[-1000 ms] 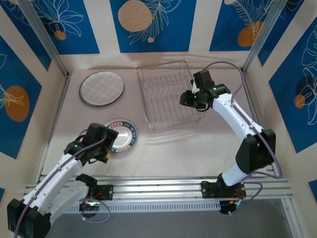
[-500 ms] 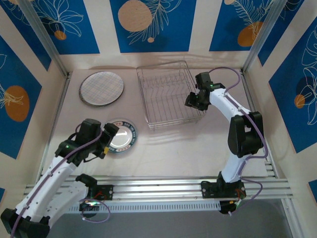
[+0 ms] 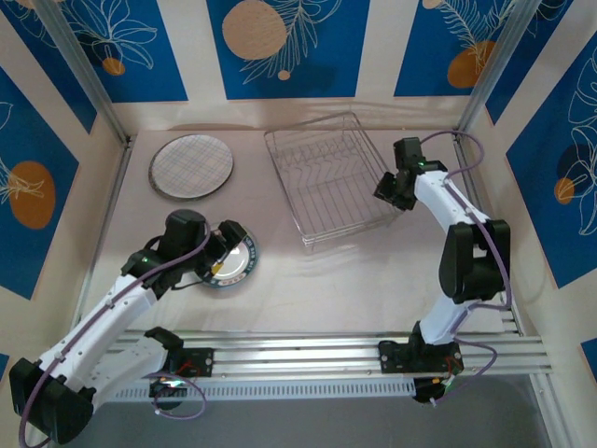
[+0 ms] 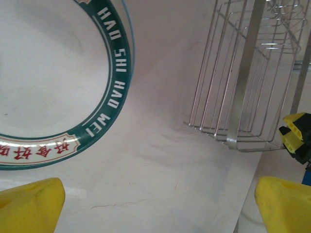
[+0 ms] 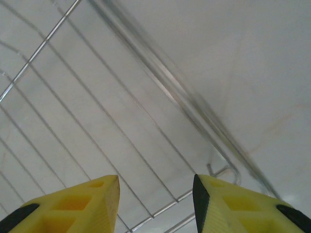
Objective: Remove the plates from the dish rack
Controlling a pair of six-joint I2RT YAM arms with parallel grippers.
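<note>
We see a pale beige flat bench, blue wall panels with orange circles behind it, and a silver aluminium rail in front.

The pale table carries three things. A grey checked plate lies flat at the far left, and a green-rimmed plate lies flat nearer the front. The wire dish rack stands right of the grey plate, askew to the table's edges.

On the counter, the near plate lies just under the left gripper, the far plate well behind it. The dish rack stands just left of the right gripper.
</note>
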